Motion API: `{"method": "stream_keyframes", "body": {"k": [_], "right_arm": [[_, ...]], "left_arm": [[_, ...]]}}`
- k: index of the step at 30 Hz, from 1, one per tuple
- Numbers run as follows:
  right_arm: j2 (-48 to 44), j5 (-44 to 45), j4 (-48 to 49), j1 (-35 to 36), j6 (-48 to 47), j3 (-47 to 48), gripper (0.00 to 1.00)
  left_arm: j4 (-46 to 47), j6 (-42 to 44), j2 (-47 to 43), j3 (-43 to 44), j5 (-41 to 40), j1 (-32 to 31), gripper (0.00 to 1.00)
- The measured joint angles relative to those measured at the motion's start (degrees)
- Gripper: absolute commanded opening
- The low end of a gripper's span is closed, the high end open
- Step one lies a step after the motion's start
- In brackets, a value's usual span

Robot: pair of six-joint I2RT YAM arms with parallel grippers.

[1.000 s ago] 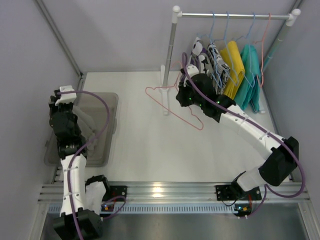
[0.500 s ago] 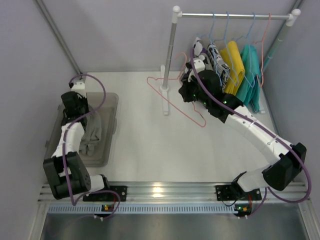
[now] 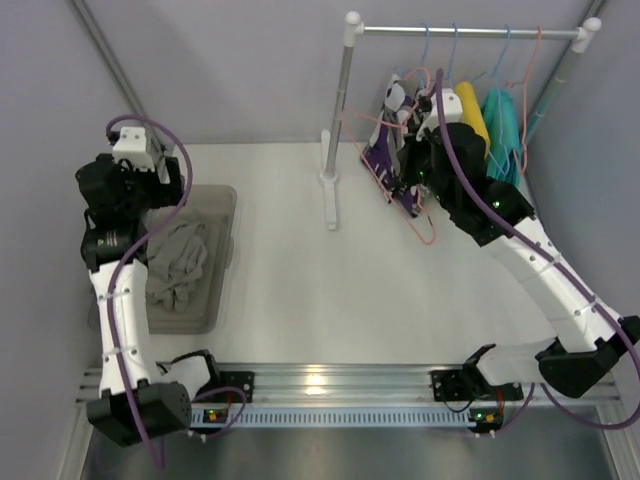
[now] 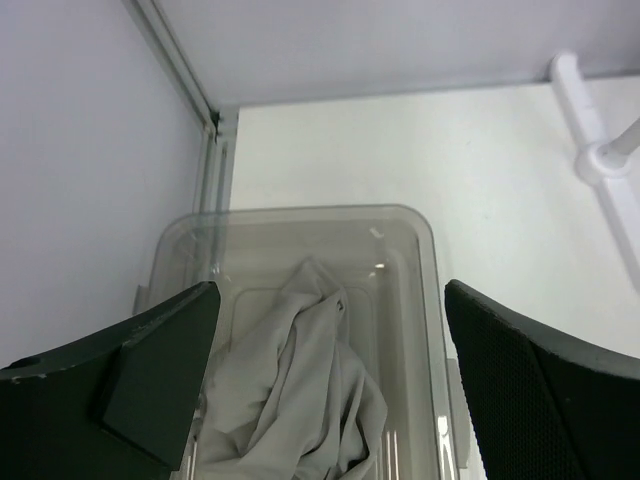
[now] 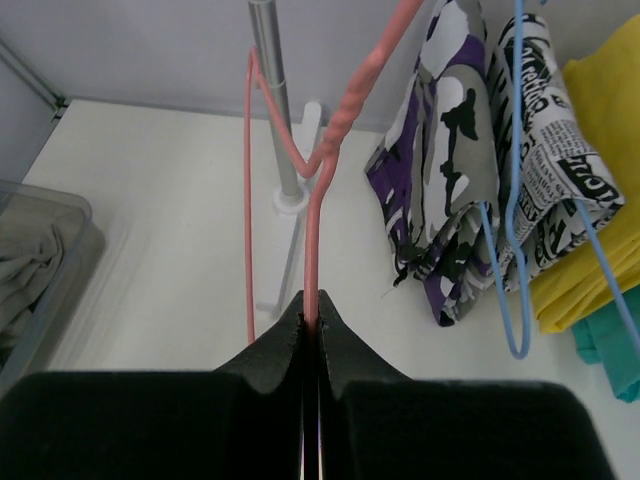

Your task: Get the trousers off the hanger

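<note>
The grey trousers [image 3: 180, 262] lie crumpled inside the clear bin [image 3: 226, 215] at the left edge of the desk [image 3: 300, 280], free of any hanger, so the removal looks done. The left claw [image 4: 330, 360] hangs released above them, holding nothing. The right claw [image 5: 312, 320] is clenched on the wire of the bare pink hanger [image 5: 312, 200], raised beside the rail [image 3: 460, 32] at the far right corner, probably for rehanging.

Bright even light, faint soft shadows, glare patch on the front rail [image 3: 318, 378], wrist views slightly soft
</note>
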Motion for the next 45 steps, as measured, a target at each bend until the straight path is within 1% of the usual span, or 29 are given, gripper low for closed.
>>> {"method": "stream_keyframes", "body": {"k": [3,7,12,15,18,26,31,35,40,44,45], "right_arm": [[0.04,1.99,-0.48,-0.13,-0.39,2.19,0.0],[3.02,5.4,-0.81,-0.15,-1.95,7.06,0.0],[9.97,8.85,0.46,-1.16,-5.86,12.7,0.0],[15.91,9.92,0.7,-2.25,-8.17,17.79,0.0],[22.43,9.75,1.57,-3.26,-10.08,24.65,0.0],[32.11,8.68,7.04,-4.52,-15.72,36.17,0.0],[36.44,6.99,12.24,-4.98,-18.51,39.47,0.0],[40.5,6.29,14.21,-6.03,-19.89,42.34,0.0],[43.78,4.26,16.61,-7.56,-20.55,42.36,0.0],[44.89,2.89,16.96,-8.0,-20.87,42.36,0.0],[44.89,2.62,16.96,-8.0,-20.85,42.36,0.01]], "left_arm": [[-1.81,0.02,-5.79,1.77,1.57,0.0,0.99],[-4.09,0.0,-8.46,4.83,2.84,0.0,0.99],[-6.21,-0.57,-8.79,6.27,3.98,0.0,0.99],[-7.69,-1.73,-8.07,7.1,4.76,0.0,0.99],[-8.5,-2.99,-7.48,7.91,5.55,0.0,0.99],[-9.94,-6.19,-6.78,10.75,7.37,0.0,0.99],[-11.21,-7.67,-6.78,12.66,8.15,0.0,0.99],[-12.09,-9.01,-6.82,14.43,8.55,0.0,0.99],[-12.92,-9.73,-7.69,14.95,8.59,0.0,0.99],[-13.35,-10.14,-7.82,15.21,8.57,0.0,0.99],[-13.46,-10.23,-7.82,15.21,8.57,0.0,0.99]]}}
